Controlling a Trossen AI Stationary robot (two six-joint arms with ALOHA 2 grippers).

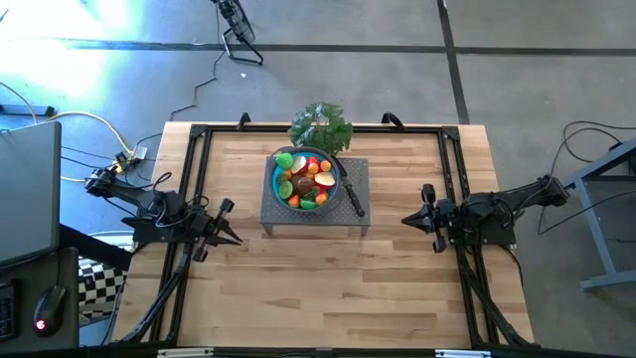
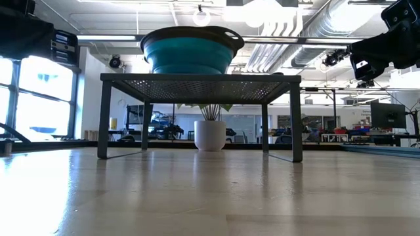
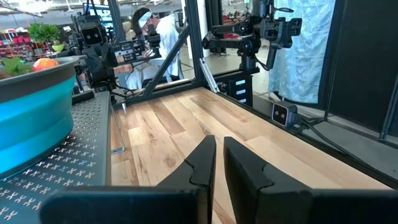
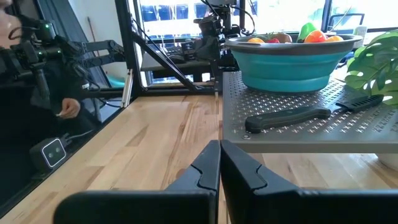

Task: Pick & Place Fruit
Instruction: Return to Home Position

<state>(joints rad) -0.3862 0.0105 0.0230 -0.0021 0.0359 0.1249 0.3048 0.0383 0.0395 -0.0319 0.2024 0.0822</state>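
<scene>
Several small toy fruits (image 1: 305,180), yellow, orange, red, green and brown, lie heaped in a blue bowl (image 1: 275,184) that stands on a grey perforated stand (image 1: 353,221) at the table's middle. Fruit tops (image 4: 308,34) show above the bowl's rim (image 4: 292,45). My left gripper (image 1: 237,241) hangs shut and level near the table's left edge, pointing toward the stand. My right gripper (image 1: 405,219) hangs shut and level at the table's right side, also pointing toward the stand. Neither holds anything.
A black-handled knife (image 4: 298,115) lies on the stand beside the bowl. A leafy green bunch (image 1: 321,126) sits behind the bowl at the far edge. Black frame rails (image 1: 194,179) run along the table's sides. Bare wood (image 1: 318,288) spans the near half. A person (image 3: 158,37) stands beyond the table.
</scene>
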